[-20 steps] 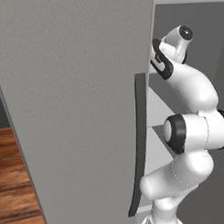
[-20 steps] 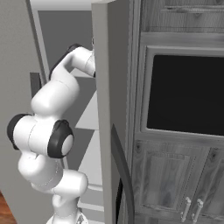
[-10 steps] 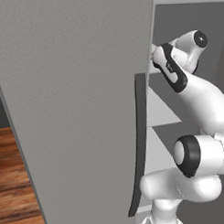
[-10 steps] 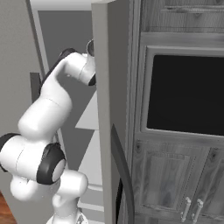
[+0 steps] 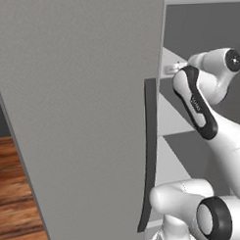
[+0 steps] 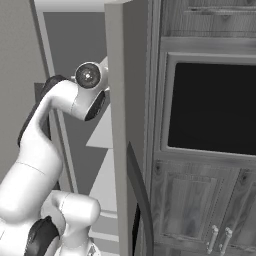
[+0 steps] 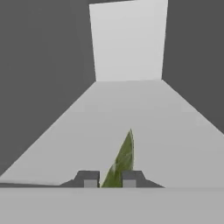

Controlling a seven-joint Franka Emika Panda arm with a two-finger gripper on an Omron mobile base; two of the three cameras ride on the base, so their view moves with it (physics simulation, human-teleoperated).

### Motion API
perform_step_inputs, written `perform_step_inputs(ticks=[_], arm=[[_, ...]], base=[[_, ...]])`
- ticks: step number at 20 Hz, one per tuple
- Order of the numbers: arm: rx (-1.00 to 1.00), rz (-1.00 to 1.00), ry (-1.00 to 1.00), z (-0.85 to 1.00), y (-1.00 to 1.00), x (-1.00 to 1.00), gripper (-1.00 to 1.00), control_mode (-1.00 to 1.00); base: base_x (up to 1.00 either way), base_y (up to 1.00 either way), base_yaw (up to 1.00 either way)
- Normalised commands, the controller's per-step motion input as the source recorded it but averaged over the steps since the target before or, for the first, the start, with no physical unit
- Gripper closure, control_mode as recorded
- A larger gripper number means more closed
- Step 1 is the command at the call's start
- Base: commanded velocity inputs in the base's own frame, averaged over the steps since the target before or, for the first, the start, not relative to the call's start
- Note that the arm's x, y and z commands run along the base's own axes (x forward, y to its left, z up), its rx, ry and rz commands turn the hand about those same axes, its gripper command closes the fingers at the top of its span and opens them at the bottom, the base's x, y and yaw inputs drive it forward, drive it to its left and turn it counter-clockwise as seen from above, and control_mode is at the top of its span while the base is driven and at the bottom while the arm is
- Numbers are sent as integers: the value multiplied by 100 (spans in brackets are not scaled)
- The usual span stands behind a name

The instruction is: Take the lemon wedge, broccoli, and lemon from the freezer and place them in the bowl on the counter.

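We're drawing the hand back out of the freezer (image 5: 82,118): from the left base view the arm rises from the lower right, elbow low, forearm climbing up and back, wrist bent so the hand is still in past the door's edge, above the dark curved handle (image 5: 148,155). From the right base view the same pose reads as a steep upward forearm with the wrist turning in behind the grey freezer side panel (image 6: 120,125), next to the dark wood-grain cabinets (image 6: 200,200). In the hand view the gripper (image 7: 109,179) looks along a pale inner shelf (image 7: 131,113) toward the bright back wall, dark side walls either side. Fingertips (image 7: 89,179) stand close together, narrow gap, with a slim green sliver, which we take for the lemon wedge, rising right between them (it looks pinched, only the tip shows, the rest hidden below the frame). The green piece is held between the fingertips, tilted up and slightly right in that view.
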Motion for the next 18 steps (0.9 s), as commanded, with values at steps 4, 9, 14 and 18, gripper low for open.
perform_step_inputs(ticks=[4, 9, 14, 18], arm=[[0, 0, 6, 37, 0, -99, 100, -100], [0, 0, 13, 26, 0, -99, 100, -100], [-1, 0, 21, 10, 5, -94, 100, -100], [0, 0, 18, 0, 1, -86, 100, -100]], base=[[0, 0, 0], [0, 0, 0], [0, 0, 0], [0, 0, 0]])
